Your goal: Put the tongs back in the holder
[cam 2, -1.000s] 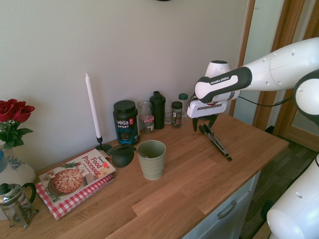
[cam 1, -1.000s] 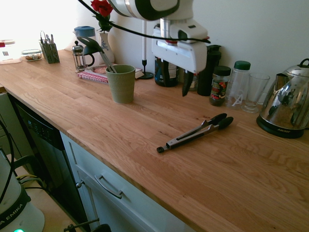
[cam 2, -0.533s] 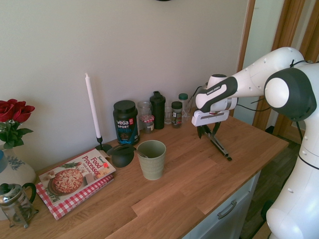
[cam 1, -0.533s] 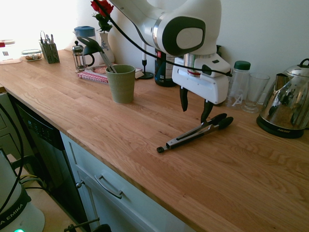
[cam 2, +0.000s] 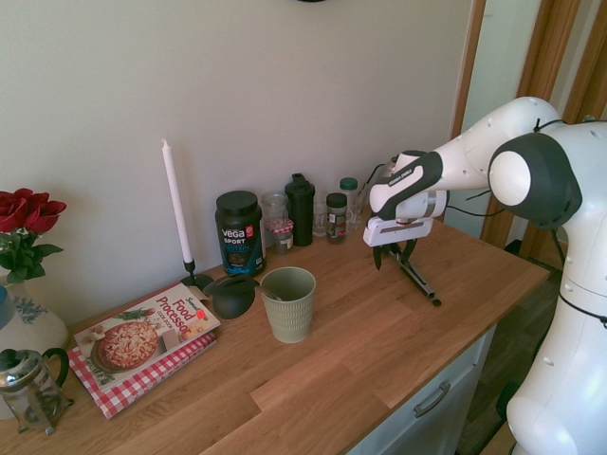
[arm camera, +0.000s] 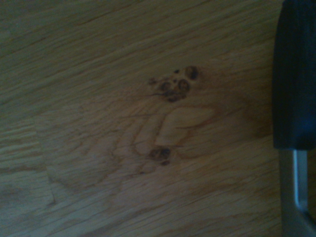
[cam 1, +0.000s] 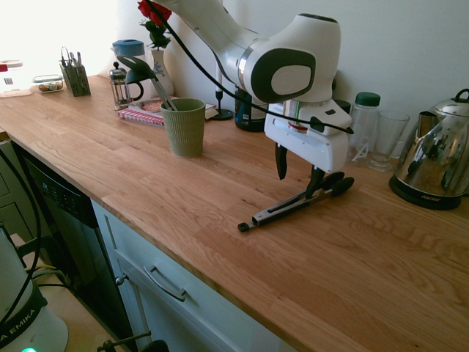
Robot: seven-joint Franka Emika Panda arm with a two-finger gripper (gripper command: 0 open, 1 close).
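Glossy white rounded arm with dark grey oval joint covers, loose black cable, black-fingered white tool

One pair of tongs and one green ribbed cup are seen on the bench. One kettle, one French press, one cutlery caddy, one protein tub, one black shaker and one green-lidded bottle are counted. One white candle, one vase and one black ladle are also shown.
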